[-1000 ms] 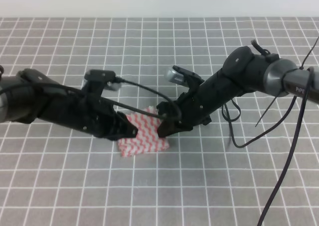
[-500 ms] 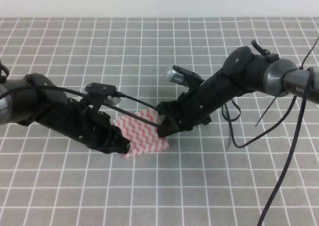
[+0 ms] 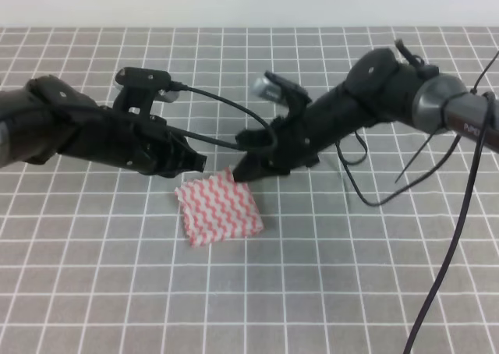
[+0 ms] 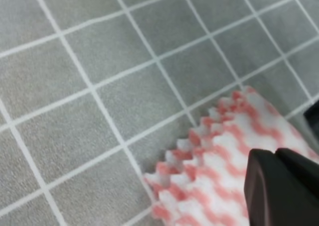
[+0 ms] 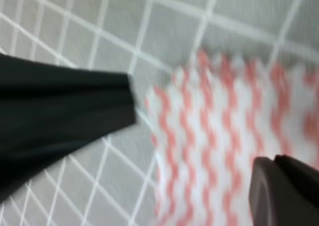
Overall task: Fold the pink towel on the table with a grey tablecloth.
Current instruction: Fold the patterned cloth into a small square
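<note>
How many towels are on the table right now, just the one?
1. The pink towel lies in a compact folded square on the grey tablecloth, just below and between the left gripper and right gripper. No other cloth shows.

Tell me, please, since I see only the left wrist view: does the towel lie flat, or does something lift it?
Observer: In the high view the pink towel lies flat on the grey tablecloth, as a compact square.
Operator: Where is the right gripper?
Observer: The right gripper points at the towel's far corner. I cannot tell whether it touches.
Operator: And the left gripper?
Observer: The left gripper is just behind the towel's far left edge.
</note>
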Motion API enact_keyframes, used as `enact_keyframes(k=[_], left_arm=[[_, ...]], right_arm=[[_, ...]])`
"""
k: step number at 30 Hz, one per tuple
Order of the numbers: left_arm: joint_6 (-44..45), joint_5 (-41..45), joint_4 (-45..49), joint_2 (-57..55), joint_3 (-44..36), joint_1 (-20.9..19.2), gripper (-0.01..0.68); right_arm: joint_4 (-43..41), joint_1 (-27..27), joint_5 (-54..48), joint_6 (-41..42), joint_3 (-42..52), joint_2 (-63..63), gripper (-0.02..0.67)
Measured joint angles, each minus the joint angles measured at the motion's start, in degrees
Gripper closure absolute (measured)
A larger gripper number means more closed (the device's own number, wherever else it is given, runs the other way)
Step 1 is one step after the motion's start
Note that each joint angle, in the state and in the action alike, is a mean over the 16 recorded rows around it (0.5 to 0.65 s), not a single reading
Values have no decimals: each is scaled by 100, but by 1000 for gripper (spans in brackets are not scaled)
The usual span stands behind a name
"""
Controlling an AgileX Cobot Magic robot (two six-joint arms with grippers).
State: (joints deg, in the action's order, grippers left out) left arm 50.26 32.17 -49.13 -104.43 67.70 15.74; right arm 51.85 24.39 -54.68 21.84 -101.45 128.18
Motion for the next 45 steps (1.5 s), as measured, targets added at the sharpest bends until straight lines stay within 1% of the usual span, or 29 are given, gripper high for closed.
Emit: enact_keyframes(k=[12,23,34,39,45], left_arm=[[-23,-441,-144,-329,93,0,674],[-27,-594,-34,-377,93,0,674],[-41,-545,33,-378,156,-68,674],[-89,-408,17,-375,297,-193,674],[-151,-148,8,-374,470,-347,673]], right_arm=[[21,-1,134,-62,-524,280,664],[-390,-1,208,-308,-648,516,664],[-566,-21,125,-468,-655,341,664],[-573,134,62,-435,-658,222,664],[-809,394,124,-488,-697,248,664]])
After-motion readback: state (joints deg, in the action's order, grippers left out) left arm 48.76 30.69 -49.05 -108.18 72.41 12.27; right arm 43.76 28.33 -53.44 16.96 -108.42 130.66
